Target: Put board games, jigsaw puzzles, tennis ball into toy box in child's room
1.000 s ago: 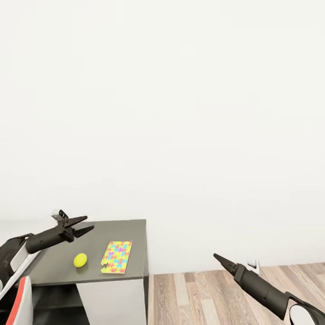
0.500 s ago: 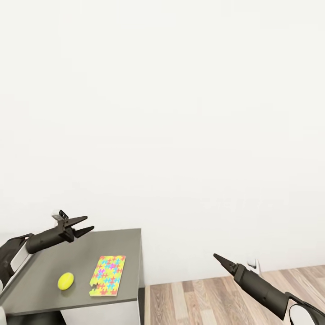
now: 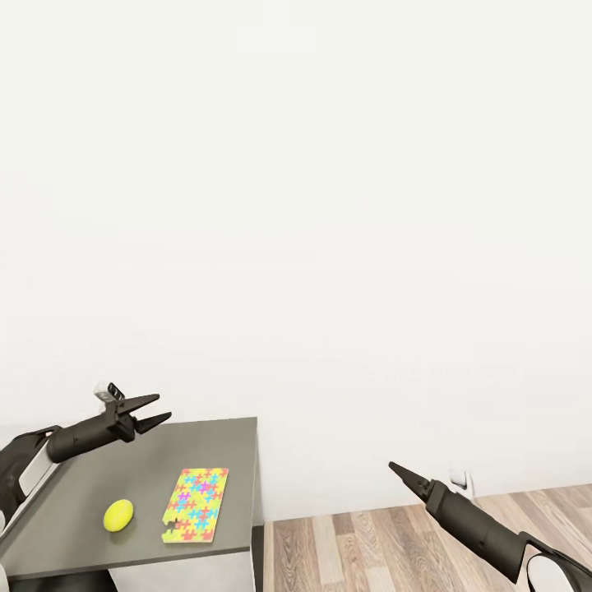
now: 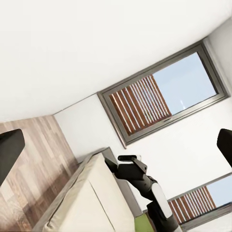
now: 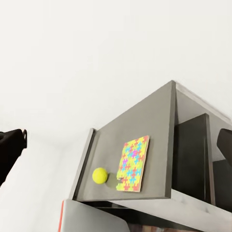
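Grey, the flat top of the dark desk section [image 3: 99,493] is seen in the head view against a plain white wall [image 3: 329,205], with wood-plank floor [image 3: 395,543] beyond its right edge. On this top a small yellow-green tennis ball [image 3: 118,515] is placed near the front edge, and a thin rectangular jigsaw puzzle board [image 3: 196,516] of yellow, pink, blue and green interlocking pieces is laid flat just beside it, towards the right edge; the two are close but not touching. One notch is seen at the puzzle's front corner nearest the ball.

The black left gripper [image 3: 152,413] is held in the air over the back left part of the desk top, well above the ball, its jaws spread moderately apart with nothing between them. The black right gripper [image 3: 398,470] is held out over the floor, well apart from the desk; from the head view its fingers appear as one closed point, while in the right wrist view dark finger tips are seen at opposite edges, so its jaw state cannot be told.

From the right wrist view the same ball [image 5: 100,175] and puzzle [image 5: 132,164] are seen on the grey top. In the left wrist view a grey-framed window with wooden slats [image 4: 159,94] and a cream-covered bed [image 4: 92,203] are shown.
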{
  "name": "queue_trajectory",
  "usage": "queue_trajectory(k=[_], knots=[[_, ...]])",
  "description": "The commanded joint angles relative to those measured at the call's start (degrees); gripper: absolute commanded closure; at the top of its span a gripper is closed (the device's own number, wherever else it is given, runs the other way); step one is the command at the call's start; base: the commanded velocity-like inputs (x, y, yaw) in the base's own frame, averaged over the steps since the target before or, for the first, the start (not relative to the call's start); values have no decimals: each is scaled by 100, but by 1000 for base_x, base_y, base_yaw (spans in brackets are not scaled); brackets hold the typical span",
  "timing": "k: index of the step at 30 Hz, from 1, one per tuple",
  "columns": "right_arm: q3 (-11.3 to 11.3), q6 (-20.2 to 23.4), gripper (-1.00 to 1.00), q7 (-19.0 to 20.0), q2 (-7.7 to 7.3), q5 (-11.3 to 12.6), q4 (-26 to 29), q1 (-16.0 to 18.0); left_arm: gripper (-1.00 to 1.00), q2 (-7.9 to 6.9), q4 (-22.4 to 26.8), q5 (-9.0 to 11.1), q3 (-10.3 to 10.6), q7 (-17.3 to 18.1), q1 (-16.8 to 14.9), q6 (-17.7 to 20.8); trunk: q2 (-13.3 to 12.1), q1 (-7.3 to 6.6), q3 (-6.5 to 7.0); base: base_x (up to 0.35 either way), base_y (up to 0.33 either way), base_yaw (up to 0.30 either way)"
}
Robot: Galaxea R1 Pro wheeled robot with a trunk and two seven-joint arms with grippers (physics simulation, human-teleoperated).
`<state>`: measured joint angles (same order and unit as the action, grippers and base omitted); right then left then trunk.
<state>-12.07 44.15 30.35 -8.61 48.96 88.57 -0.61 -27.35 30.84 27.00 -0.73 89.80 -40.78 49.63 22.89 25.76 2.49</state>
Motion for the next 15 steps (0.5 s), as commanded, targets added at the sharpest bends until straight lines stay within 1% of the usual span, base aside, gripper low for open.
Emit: queue_trajectory(k=[1, 11, 15], knots=[[-6, 33, -100, 6, 2, 15, 2, -1, -100, 0, 0, -4, 4, 20, 0, 63, 3, 2, -1, 0, 0, 0], [-8, 33, -100, 6, 1, 17, 2, -1, -100, 1, 1, -58, 19, 20, 0, 109, 3, 2, -13, 0, 0, 0], [-7, 33, -100, 6, 0, 19, 2, -1, -100, 37, 1, -62, 20, 20, 0, 120, 3, 2, -42, 0, 0, 0]])
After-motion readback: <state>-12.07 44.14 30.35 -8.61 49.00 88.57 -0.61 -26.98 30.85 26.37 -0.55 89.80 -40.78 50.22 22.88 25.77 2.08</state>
